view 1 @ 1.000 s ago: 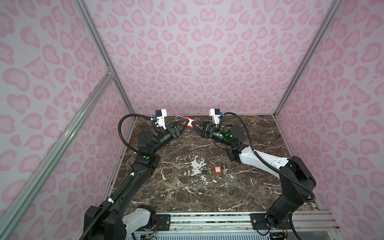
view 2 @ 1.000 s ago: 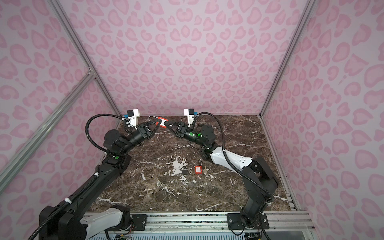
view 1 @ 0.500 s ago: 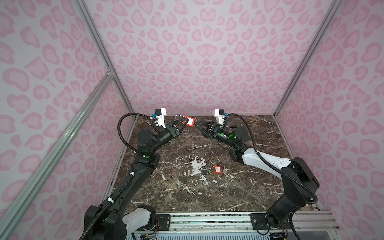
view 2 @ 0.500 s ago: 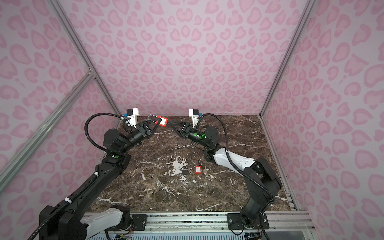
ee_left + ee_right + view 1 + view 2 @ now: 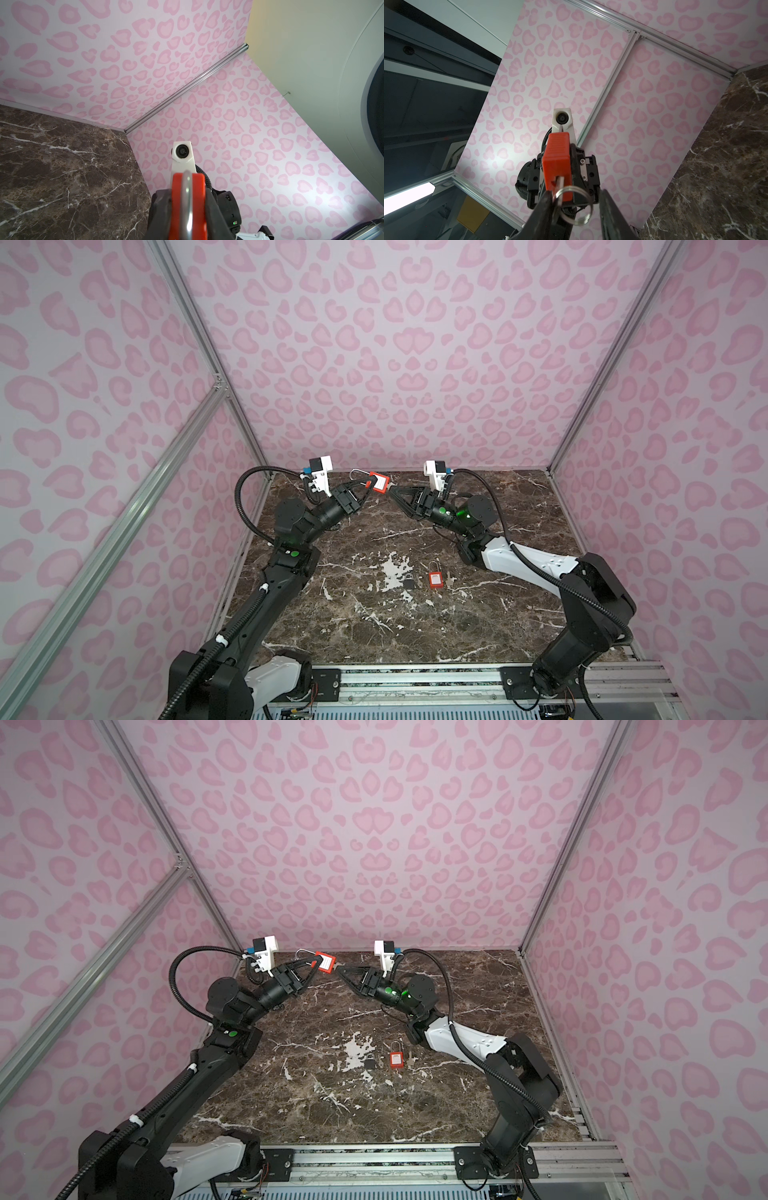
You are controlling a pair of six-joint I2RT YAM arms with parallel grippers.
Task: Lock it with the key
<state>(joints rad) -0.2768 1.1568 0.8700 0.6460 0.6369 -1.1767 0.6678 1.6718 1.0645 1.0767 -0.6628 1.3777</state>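
Left gripper (image 5: 366, 488) tight on red padlock (image 5: 381, 483); right gripper (image 5: 576, 198), jaws half-parted, astride the key (image 5: 560, 186)

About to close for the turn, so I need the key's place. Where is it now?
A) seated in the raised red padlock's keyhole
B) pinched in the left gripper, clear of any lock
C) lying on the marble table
A: in the right wrist view the key sits in the keyhole of the red padlock held by the left gripper, its ring hanging inside the open right gripper.
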